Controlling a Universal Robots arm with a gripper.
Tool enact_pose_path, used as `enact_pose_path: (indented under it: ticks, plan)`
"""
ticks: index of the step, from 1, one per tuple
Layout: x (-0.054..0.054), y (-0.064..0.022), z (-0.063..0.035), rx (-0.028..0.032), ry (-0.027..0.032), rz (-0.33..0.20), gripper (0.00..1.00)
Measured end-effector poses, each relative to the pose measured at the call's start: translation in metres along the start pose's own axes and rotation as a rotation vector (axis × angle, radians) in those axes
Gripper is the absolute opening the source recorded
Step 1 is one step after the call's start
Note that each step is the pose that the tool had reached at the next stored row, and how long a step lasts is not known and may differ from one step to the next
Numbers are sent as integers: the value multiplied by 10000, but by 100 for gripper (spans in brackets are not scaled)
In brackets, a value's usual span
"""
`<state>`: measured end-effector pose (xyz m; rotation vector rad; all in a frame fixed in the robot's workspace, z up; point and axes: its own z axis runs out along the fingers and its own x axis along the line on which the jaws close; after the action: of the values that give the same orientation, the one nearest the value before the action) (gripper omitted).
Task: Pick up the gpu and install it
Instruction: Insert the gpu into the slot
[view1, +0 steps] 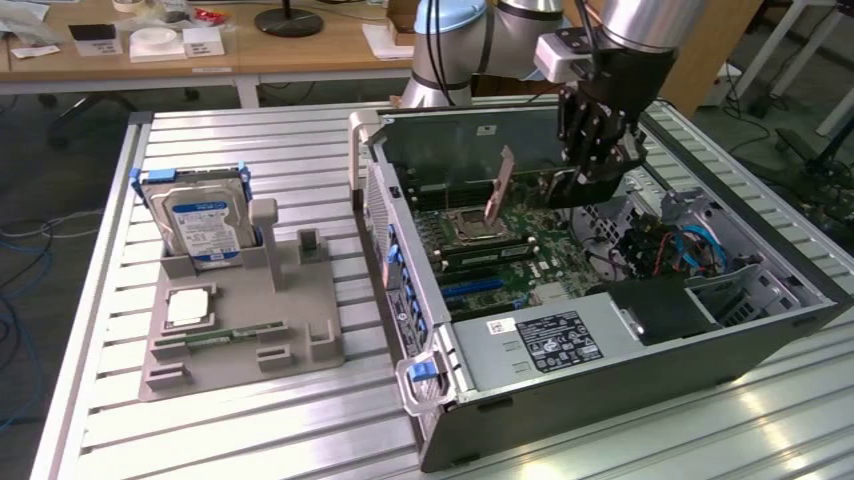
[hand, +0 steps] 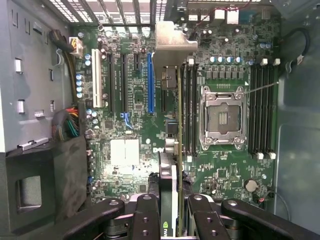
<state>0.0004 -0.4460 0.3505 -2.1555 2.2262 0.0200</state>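
Gripper (view1: 589, 185) (hand: 170, 212): closed on the gpu, with one finger on each flat side of the card.
Gpu (view1: 503, 186) (hand: 168, 172): held in the gripper. It stands on its thin edge and sticks out past the fingers, with its silver end plate farthest from them.
Where the gpu is: inside the open computer case (view1: 587, 380), over the middle of the motherboard (view1: 521, 270). It sits between the long blue slot (hand: 150, 82) and the chip socket (hand: 222, 117).
Gpu touching the board: cannot tell.
Hard drive (view1: 200, 220): upright in the grey holder (view1: 234, 350), near the table's (view1: 267, 150) edge on the exterior view's left. It is well apart from the gripper.
Memory stick (view1: 220, 338): on its long edge in the holder's slot, near its front edge.
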Motion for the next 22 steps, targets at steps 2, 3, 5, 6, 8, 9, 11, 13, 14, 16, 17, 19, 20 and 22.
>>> enact_pose_path:
  ticks: [2, 3, 5, 6, 8, 9, 11, 13, 14, 16, 17, 19, 20, 22]
  plan:
    - [2, 17, 2, 0, 1, 2, 27]
    - [2, 29, 3, 0, 2, 1, 27]
    - [4, 55, 4, 0, 2, 1, 27]
    - [4, 67, 4, 0, 2, 1, 27]
    - [5, 86, 5, 0, 1, 2, 27]
    - [5, 87, 5, 0, 0, 1, 27]
    - [5, 87, 5, 0, 0, 1, 27]
    - [5, 87, 5, 0, 0, 1, 27]
    - [7, 87, 6, 1, -2, 2, 27]
    - [18, 87, 5, 0, -1, 1, 27]
    - [19, 87, 5, 0, -1, 2, 27]
    - [19, 87, 5, 1, -1, 2, 27]
    - [19, 86, 5, 0, 0, 1, 27]
    - [20, 87, 13, 1, 0, 2, 27]
